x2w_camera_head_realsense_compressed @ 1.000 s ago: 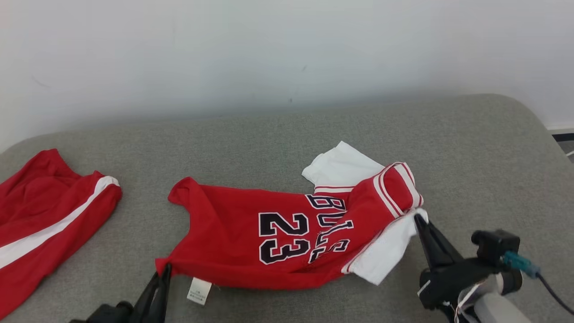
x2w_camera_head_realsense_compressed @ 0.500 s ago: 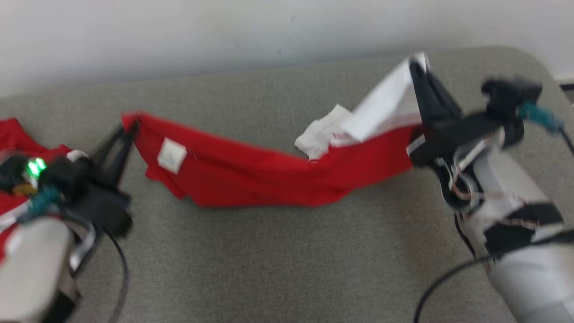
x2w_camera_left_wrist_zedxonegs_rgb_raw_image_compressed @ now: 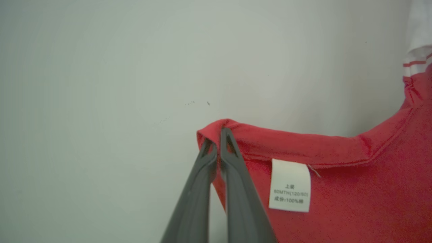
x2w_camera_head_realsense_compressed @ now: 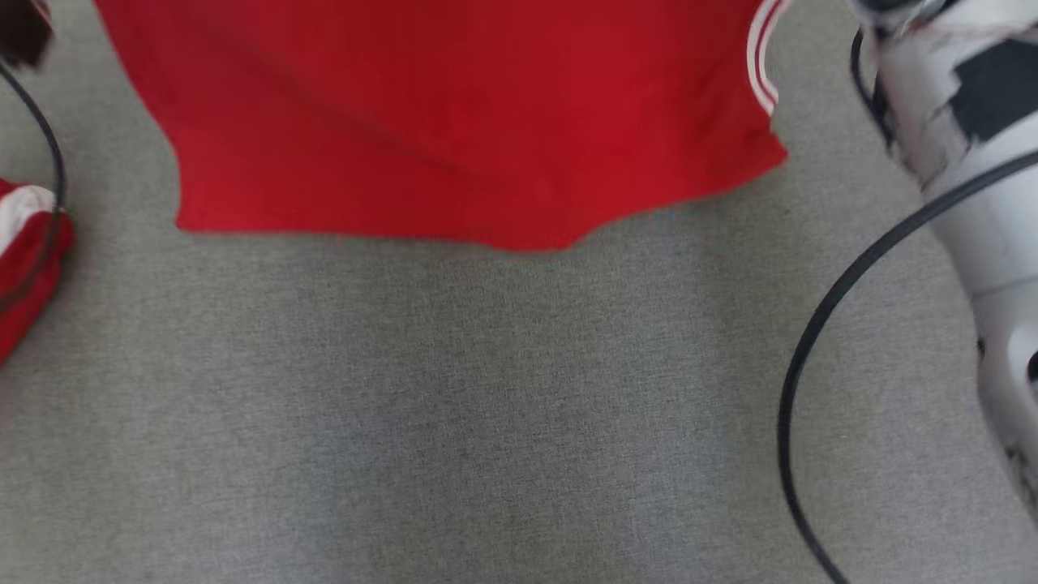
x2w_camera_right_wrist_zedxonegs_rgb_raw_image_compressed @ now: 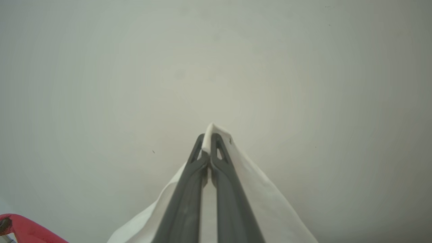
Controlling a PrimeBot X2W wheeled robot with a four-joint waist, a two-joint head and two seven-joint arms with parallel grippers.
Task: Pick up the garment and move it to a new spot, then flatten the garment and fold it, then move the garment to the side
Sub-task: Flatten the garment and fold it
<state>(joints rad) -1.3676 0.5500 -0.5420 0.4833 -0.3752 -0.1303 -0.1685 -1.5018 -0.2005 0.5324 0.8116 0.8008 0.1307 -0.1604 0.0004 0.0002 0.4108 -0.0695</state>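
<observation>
Hanging between both grippers, the garment (x2w_camera_head_realsense_compressed: 454,122) is held spread across the top of the head view, with its red body above the grey surface (x2w_camera_head_realsense_compressed: 486,422); whether its lower edge touches the surface cannot be told. In the left wrist view the left gripper (x2w_camera_left_wrist_zedxonegs_rgb_raw_image_compressed: 218,136) is seen clenched on a red hem corner, which is pinched at the fingertips, and a white label (x2w_camera_left_wrist_zedxonegs_rgb_raw_image_compressed: 290,185) is sewn just beside the fingers. In the right wrist view the right gripper (x2w_camera_right_wrist_zedxonegs_rgb_raw_image_compressed: 208,140) is seen clamped on a white fold of the garment, with white cloth draped down both sides of the fingers. A pale wall (x2w_camera_left_wrist_zedxonegs_rgb_raw_image_compressed: 101,67) is seen behind both grips. In the head view a pale forearm (x2w_camera_head_realsense_compressed: 973,186) is seen at the right edge, and a black cable (x2w_camera_head_realsense_compressed: 819,324) curves down beside it over the surface. A red cloth (x2w_camera_head_realsense_compressed: 24,259) with a white band lies at the left edge, apart from the garment, and is crossed by a thin dark cable.
</observation>
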